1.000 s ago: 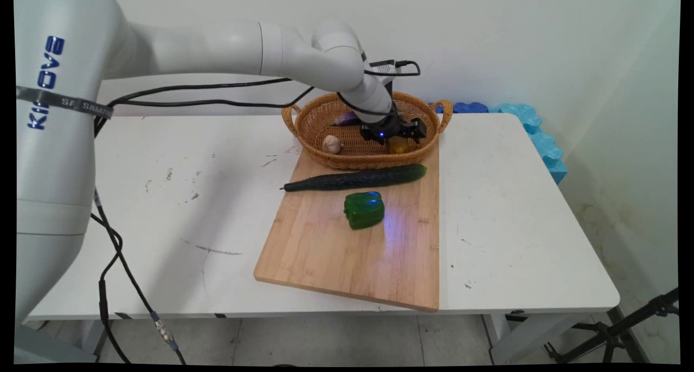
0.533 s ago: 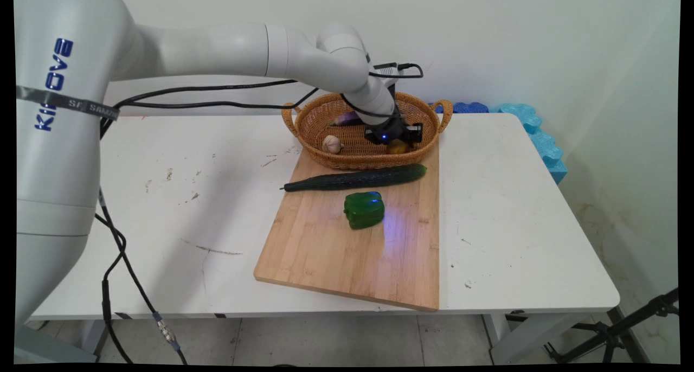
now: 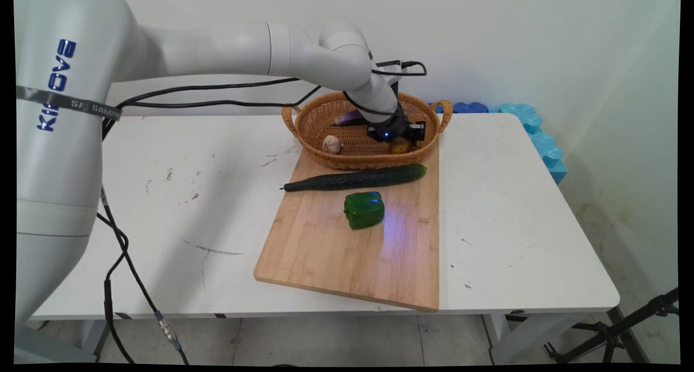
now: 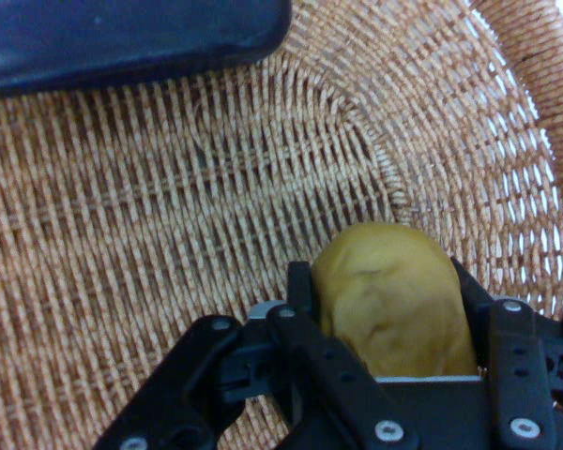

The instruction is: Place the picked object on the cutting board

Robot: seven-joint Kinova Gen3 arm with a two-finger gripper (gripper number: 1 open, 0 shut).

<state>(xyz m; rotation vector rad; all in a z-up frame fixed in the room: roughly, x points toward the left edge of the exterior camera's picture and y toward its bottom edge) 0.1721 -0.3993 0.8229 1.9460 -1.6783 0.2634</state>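
Closest to the camera, a green pepper [image 3: 364,210] sat on the wooden cutting board [image 3: 325,252], with a long cucumber [image 3: 355,178] lying across the board just behind it. Further back, in the wicker basket [image 3: 314,128], the gripper [image 3: 400,141] was clamped on a yellowish potato [image 4: 391,305]. A garlic bulb [image 3: 332,143] and a dark eggplant [image 4: 122,37] were in there too.

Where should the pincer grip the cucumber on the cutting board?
Grip the cucumber across its thick middle, coming straight down from above. It lies flat and lengthwise on the cutting board, with its long sides exposed and its ends tapering.
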